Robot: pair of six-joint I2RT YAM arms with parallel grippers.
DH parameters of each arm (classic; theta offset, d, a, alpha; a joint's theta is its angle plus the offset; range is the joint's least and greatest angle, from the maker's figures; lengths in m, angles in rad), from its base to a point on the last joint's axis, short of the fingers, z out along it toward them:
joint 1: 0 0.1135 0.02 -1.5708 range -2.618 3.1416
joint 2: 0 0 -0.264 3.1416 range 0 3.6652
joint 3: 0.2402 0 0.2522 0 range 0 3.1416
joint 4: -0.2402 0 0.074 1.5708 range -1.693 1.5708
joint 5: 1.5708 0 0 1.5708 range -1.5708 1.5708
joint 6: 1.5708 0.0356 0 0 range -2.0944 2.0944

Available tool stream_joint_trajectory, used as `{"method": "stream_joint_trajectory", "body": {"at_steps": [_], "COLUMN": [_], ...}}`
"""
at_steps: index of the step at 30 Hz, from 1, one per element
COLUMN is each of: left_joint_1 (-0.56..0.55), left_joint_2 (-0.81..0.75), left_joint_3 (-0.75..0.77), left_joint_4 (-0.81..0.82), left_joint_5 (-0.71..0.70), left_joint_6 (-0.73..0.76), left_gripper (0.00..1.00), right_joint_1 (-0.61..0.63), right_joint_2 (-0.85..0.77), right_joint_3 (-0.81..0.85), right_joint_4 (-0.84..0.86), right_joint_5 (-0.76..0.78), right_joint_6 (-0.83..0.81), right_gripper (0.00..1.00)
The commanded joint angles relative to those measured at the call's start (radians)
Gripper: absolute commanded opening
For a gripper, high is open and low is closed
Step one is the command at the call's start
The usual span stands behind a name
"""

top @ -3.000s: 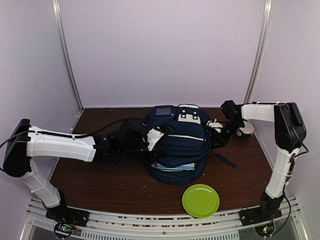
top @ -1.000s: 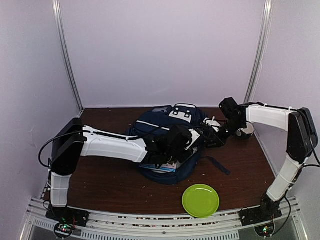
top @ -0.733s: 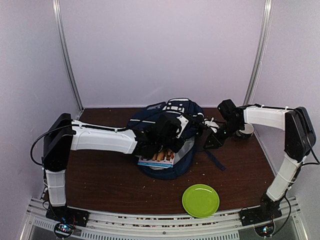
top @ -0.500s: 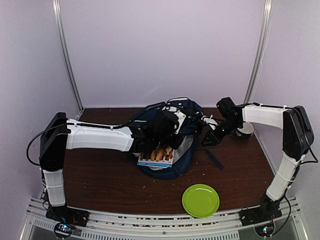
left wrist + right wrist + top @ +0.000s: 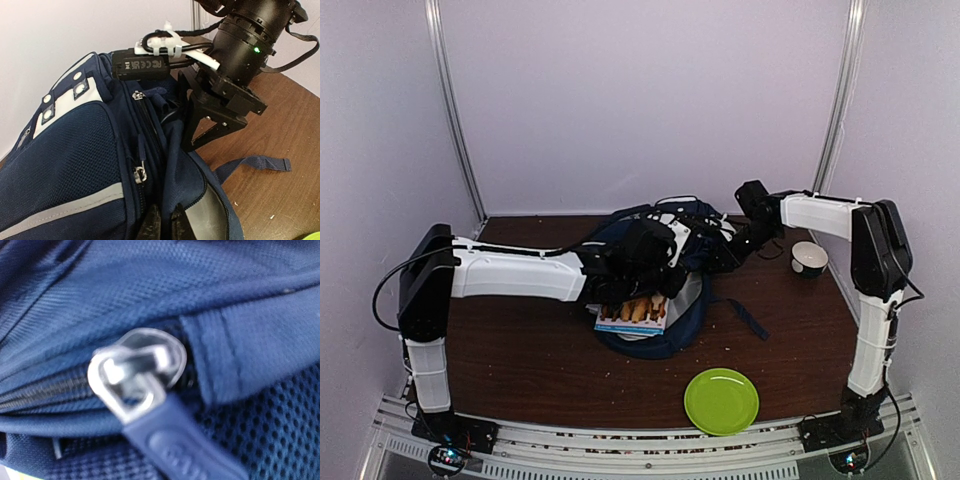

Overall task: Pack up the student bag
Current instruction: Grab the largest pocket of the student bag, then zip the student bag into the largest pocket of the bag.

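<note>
L gripper (image 5: 165,226) clamped on a fold of the student bag (image 5: 75,155) – flap held up over books (image 5: 632,312). R gripper (image 5: 190,144) pressed against bag's side by a zip (image 5: 135,375) – its grip can't be told. Bag lies mid table (image 5: 520,350), green plate (image 5: 721,400) nearer front.

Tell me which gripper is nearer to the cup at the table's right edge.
Right. The right gripper sits on the student bag's right side, a short way left of the cup; the left gripper is farther left, at the bag's open mouth.
</note>
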Motion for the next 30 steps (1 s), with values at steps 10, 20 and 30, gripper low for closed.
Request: {"method": "stream_joint_trajectory", "body": {"at_steps": [10, 20, 30], "left_joint_1": [0.035, 0.038, 0.036], "left_joint_2": [-0.081, 0.016, 0.093], "left_joint_3": [-0.007, 0.005, 0.008], "left_joint_4": [0.077, 0.061, 0.094], "left_joint_5": [-0.057, 0.045, 0.196], "left_joint_6": [-0.02, -0.028, -0.088], "left_gripper": [0.0, 0.0, 0.0], "right_joint_1": [0.0, 0.023, 0.174], "right_joint_2": [0.04, -0.159, -0.311], "right_joint_3": [0.063, -0.137, -0.336], "right_joint_4": [-0.14, -0.197, -0.163], "right_joint_5": [-0.083, 0.032, 0.024], "right_joint_6": [-0.055, -0.016, 0.052], "right_gripper": [0.0, 0.0, 0.0]}}
